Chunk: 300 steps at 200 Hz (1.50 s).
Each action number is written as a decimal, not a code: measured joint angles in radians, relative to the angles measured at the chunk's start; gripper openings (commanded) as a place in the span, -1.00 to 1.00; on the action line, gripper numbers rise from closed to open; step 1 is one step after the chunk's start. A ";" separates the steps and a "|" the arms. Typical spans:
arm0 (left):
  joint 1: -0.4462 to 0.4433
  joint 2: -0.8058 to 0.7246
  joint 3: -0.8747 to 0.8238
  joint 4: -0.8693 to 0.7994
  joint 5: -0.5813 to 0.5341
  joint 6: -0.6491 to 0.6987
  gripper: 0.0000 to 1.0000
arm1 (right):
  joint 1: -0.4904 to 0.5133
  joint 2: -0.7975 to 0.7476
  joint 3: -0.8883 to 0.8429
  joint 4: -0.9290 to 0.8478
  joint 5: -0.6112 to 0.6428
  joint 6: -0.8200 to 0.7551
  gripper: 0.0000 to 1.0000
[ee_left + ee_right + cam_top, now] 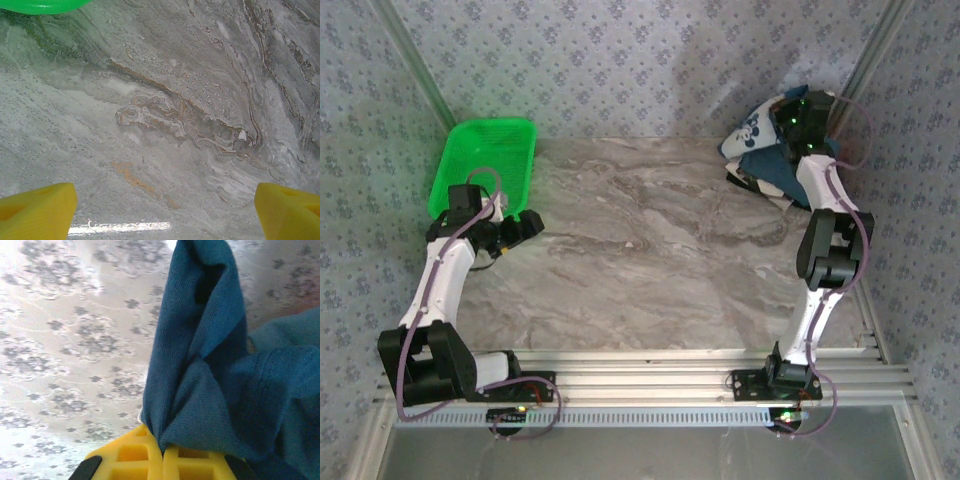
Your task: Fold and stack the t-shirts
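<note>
While left gripper [162,212] gapes wide, right gripper [162,454] pinches teal-blue t-shirt [210,390].

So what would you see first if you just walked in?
The bright green basket glows at the far left of the table. At the far right corner sits a jumbled pile of t-shirts, and the right fingers are pinched shut on a teal-blue shirt there.

Marble table [650,260]: green basket [490,150], heaped t-shirts [767,165]
</note>
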 measured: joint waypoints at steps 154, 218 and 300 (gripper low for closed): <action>0.000 -0.003 0.000 0.001 0.011 0.004 0.83 | -0.167 -0.104 -0.177 0.061 -0.056 -0.001 -1.00; 0.000 -0.003 -0.008 -0.008 0.011 0.004 0.82 | -0.225 -0.101 -0.288 0.106 -0.113 -0.001 -1.00; 0.000 -0.019 -0.011 -0.046 0.006 0.003 0.81 | -0.294 -0.047 -0.344 0.086 -0.152 -0.011 -0.91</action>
